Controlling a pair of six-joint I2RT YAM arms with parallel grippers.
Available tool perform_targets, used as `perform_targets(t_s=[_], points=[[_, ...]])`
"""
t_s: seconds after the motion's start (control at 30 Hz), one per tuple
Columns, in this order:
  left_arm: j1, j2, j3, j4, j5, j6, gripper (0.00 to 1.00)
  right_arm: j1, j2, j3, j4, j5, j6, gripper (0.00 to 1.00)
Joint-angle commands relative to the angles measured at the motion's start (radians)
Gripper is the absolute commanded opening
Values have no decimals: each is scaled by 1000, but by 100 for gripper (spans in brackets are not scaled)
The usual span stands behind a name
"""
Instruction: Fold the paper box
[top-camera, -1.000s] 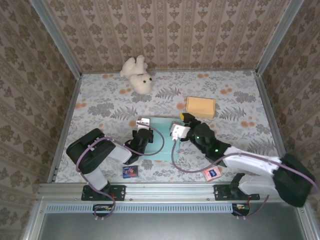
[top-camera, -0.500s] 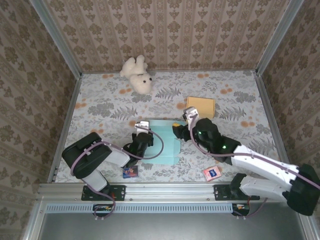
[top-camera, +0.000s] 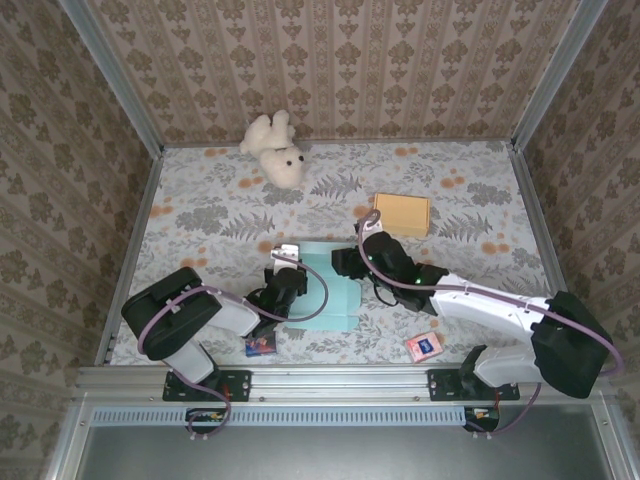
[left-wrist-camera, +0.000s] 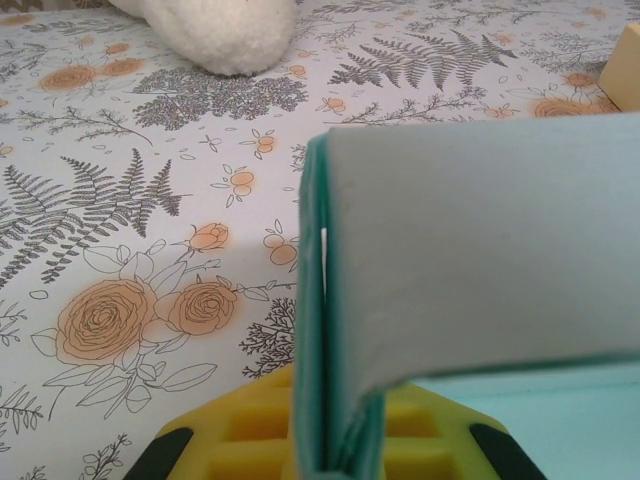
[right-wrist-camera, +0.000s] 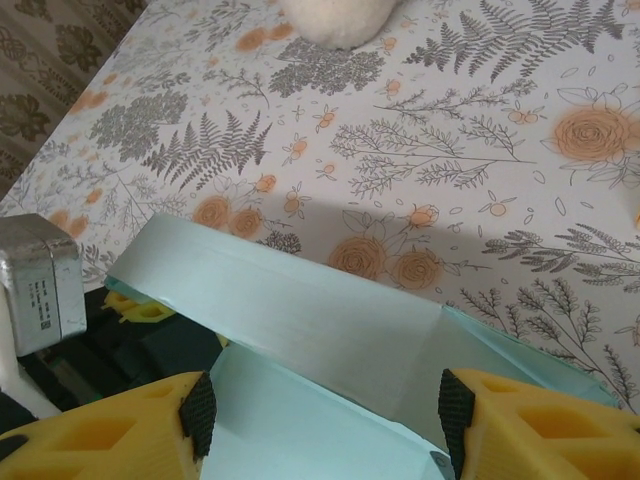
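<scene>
Near the table's (top-camera: 200, 205) middle, the left gripper (left-wrist-camera: 325, 445) pinched the box (left-wrist-camera: 480, 250); the right gripper (right-wrist-camera: 320, 415) gaped over it.

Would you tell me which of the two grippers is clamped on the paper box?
The left gripper: it pinches the paper box edge; the right gripper stands open.

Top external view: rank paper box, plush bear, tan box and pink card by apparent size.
1. paper box and plush bear: about alike, box partly covered, so unranked
2. tan box
3. pink card
</scene>
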Motion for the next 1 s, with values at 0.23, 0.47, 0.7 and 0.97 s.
perform_targets(t_s=[0.23,0.47,0.7,0.97], points=[[-19,-18,6,0,-48,-23,0,-6,55,35,9,80,107,66],[-24,-30,-2,5,-57,-40,0,-5,68,1,60,50,171,66],[-32,-18,-2,10,-76,-50,0,-4,112,-5,85,14,228,66],[-46,-19,1,11,-95,-46,0,-2,114,-46,187,-49,287,66]])
